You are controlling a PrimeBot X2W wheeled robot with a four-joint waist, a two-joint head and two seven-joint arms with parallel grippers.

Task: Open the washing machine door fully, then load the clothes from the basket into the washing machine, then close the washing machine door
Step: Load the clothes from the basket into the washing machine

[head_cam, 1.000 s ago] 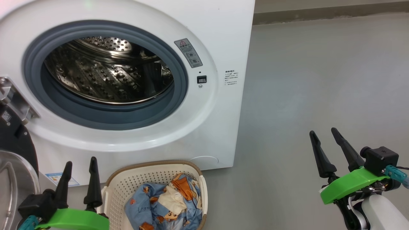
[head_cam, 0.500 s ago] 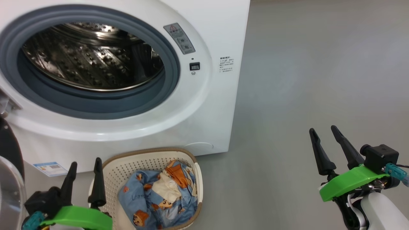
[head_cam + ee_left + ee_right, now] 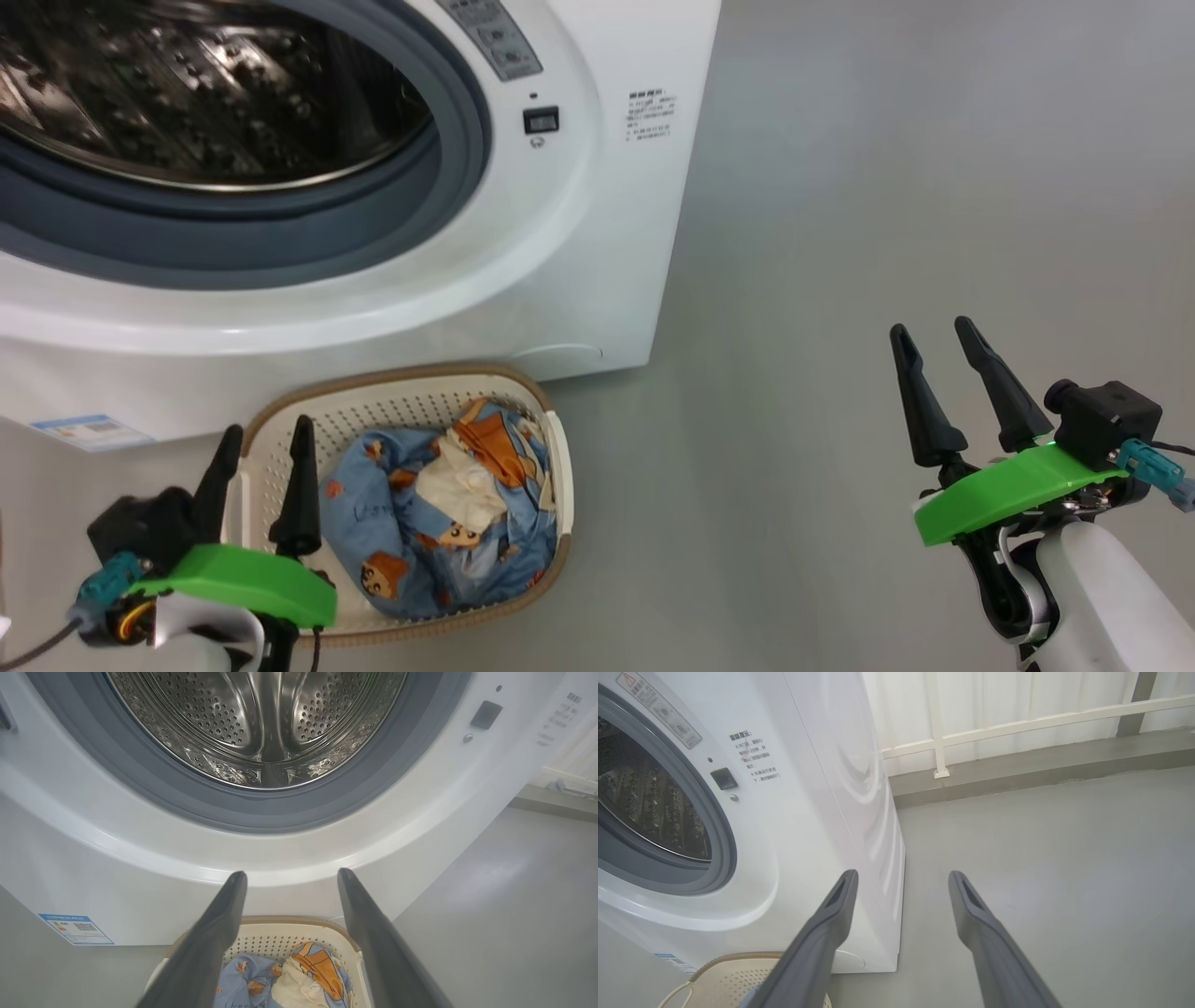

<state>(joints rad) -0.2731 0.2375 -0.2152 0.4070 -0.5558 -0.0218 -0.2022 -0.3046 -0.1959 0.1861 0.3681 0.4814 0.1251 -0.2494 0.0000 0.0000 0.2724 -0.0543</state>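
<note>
The white washing machine [image 3: 579, 233] stands with its steel drum [image 3: 187, 84] exposed; the washing machine door is out of view. On the floor in front sits the cream basket [image 3: 392, 378] holding the light blue clothes [image 3: 439, 504] with orange figures. My left gripper [image 3: 266, 427] is open, its fingers over the basket's left rim. In the left wrist view the left gripper [image 3: 291, 873] points at the machine's front above the basket [image 3: 299, 921] and clothes [image 3: 308, 970]. My right gripper [image 3: 930, 326] hangs open and empty over bare floor, well right of the basket; the right gripper [image 3: 903, 873] faces the machine's right corner.
Grey floor [image 3: 887, 187] stretches to the right of the machine. A blue label sticker [image 3: 89, 431] sits low on the machine's front. In the right wrist view a white railing [image 3: 1017, 723] and a raised kerb run behind the floor.
The head camera has tipped down and turned, so the machine slid up the picture and the door left it. My left gripper has come closer to the basket's left rim. Both grippers stay open.
</note>
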